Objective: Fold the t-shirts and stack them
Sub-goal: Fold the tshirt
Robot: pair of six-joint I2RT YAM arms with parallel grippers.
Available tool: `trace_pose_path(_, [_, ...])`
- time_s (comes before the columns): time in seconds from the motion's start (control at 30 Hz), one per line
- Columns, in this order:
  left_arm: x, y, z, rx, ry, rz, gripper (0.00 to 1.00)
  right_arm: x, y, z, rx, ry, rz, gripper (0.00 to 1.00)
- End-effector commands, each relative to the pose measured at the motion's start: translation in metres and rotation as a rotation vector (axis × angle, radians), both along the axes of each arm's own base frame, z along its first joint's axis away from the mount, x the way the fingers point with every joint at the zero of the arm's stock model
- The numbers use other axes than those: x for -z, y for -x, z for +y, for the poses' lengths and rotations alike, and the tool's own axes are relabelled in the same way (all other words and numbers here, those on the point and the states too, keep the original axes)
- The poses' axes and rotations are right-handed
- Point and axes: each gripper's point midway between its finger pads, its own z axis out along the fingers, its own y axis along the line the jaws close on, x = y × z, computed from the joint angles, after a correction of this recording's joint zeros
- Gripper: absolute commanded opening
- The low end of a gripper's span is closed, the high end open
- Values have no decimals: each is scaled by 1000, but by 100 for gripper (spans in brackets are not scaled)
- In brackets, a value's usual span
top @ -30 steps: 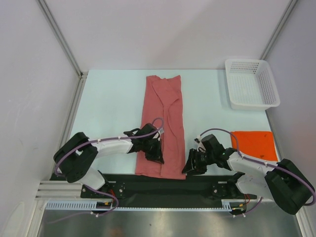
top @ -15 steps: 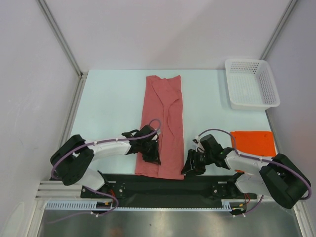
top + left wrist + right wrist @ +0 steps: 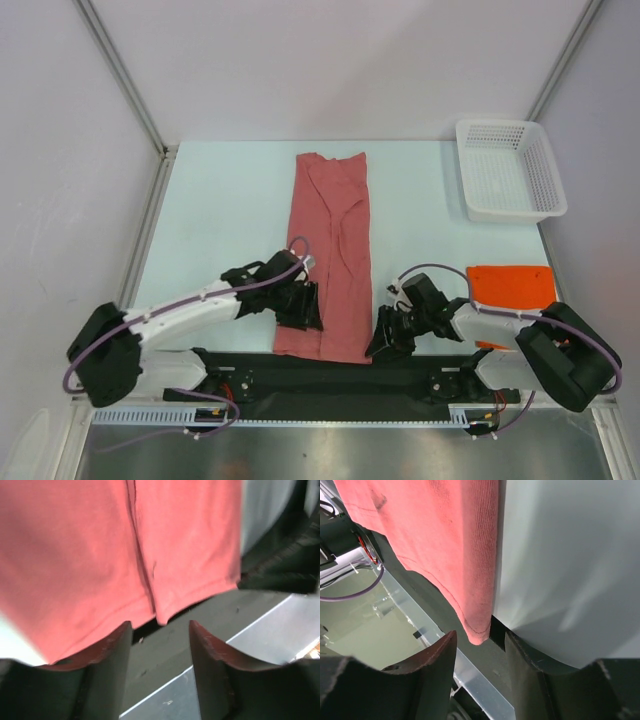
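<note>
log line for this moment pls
pink-red t-shirt in long strip | left gripper open at near hem | right gripper open at near corner | orange t-shirt folded, right

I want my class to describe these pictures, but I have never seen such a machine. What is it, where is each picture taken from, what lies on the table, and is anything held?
These are two robot arms bolted at the near edge of a table, each ending in a two-finger hand. One picture looks down from above and behind them. The other two come from cameras on the wrists, so each shows its own fingers. On the table lie a pink-red t-shirt folded into a long strip, a small folded orange t-shirt at the right, and a white perforated basket in the far right corner. The left hand and the right hand are both open at the strip's near end. Neither grips anything.
</note>
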Motion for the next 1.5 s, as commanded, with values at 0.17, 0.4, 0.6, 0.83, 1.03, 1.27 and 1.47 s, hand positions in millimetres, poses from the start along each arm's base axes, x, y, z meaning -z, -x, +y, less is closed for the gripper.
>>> trace_pose_path(0.17, [4,1,83,-153,-119,-1,65,4,-10,7,-8,-21,-47,46])
trace_pose_path(0.4, [31,6,102,-368,-122,139,74,7,-13,10,-2,-26,-49,46])
trace_pose_path(0.6, [29,0,104,-439,-70,104,70,9,-15,12,13,-29,-38,46])
trace_pose_path(0.83, [32,7,97,-420,-23,139,70,14,-14,10,22,-19,-30,4])
trace_pose_path(1.03, [39,20,87,-364,19,205,68,9,-9,0,34,21,-50,0])
trace_pose_path(1.27, [46,27,82,-354,44,244,61,6,-2,-12,52,22,-39,0])
trace_pose_path(1.47, [53,37,86,-365,11,287,55,2,-5,-9,59,-4,-52,0])
